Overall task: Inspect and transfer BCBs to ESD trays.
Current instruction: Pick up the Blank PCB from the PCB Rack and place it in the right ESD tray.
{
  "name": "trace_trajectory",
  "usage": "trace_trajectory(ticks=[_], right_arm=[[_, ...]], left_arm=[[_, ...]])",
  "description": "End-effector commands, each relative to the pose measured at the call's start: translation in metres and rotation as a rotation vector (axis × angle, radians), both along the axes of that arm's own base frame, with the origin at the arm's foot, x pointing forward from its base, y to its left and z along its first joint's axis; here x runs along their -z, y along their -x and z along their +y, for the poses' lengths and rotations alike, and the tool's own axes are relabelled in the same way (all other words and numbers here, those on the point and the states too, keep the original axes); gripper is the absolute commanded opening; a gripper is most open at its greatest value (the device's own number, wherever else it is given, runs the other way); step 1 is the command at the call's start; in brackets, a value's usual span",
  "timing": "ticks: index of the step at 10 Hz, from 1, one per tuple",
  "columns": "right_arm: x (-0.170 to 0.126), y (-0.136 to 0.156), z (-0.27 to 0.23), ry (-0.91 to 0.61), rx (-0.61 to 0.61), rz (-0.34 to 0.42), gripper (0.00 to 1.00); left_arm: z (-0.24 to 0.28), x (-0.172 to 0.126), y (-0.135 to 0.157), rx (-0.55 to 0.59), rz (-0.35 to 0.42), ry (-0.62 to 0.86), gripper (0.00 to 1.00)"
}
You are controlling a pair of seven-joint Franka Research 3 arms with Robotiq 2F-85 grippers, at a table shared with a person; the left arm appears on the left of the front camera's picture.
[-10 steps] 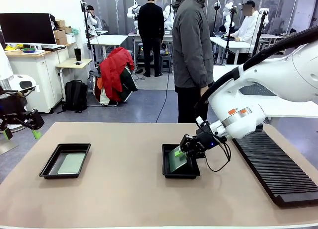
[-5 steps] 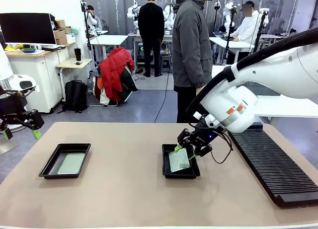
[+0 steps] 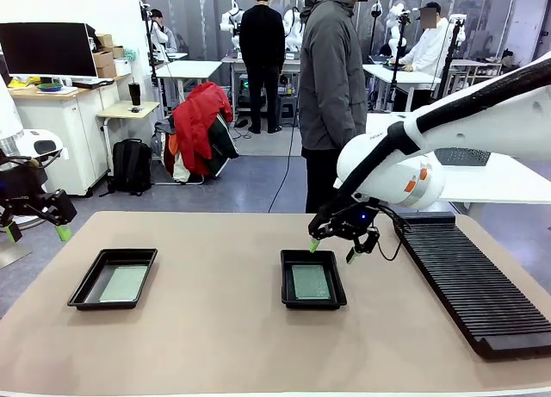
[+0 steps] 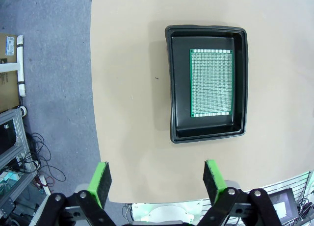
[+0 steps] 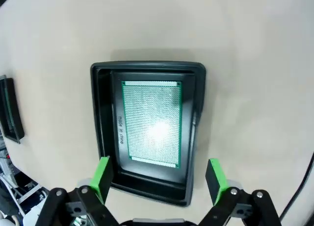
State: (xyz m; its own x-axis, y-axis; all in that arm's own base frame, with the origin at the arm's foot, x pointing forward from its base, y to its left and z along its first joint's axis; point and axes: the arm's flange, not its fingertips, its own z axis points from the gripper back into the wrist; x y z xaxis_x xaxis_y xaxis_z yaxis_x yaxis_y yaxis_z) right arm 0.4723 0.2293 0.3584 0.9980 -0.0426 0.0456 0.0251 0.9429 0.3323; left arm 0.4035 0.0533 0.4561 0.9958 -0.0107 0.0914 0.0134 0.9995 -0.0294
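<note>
R gripper [image 3: 334, 247] fingers wide, empty, above BCB [image 3: 311, 282] flat in tray [image 3: 287, 287]; L gripper [image 4: 156, 179] wide, empty. Risk: R fingers clipping tray rim, shifting it.

Your right gripper [image 3: 333, 245] has let go and lifted clear; the BCB [image 3: 310, 282] now lies flat in the middle ESD tray [image 3: 289, 298].

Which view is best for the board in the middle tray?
Right wrist view: board seen from above, flat in the tray, hole grid partly washed out by glare. Front view shows it small and oblique.
</note>
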Motion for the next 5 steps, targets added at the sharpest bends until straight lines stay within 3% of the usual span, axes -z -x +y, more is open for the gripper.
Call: trace_trajectory(ticks=[1,5], right_arm=[[-0.02,0.003,0.008,0.096,0.023,0.045,1.0],[-0.032,0.013,0.005,0.155,0.032,0.058,1.0]], left_arm=[[0.001,0.002,0.001,0.007,0.0,0.001,1.0],[0.001,0.002,0.001,0.007,0.0,0.001,1.0]])
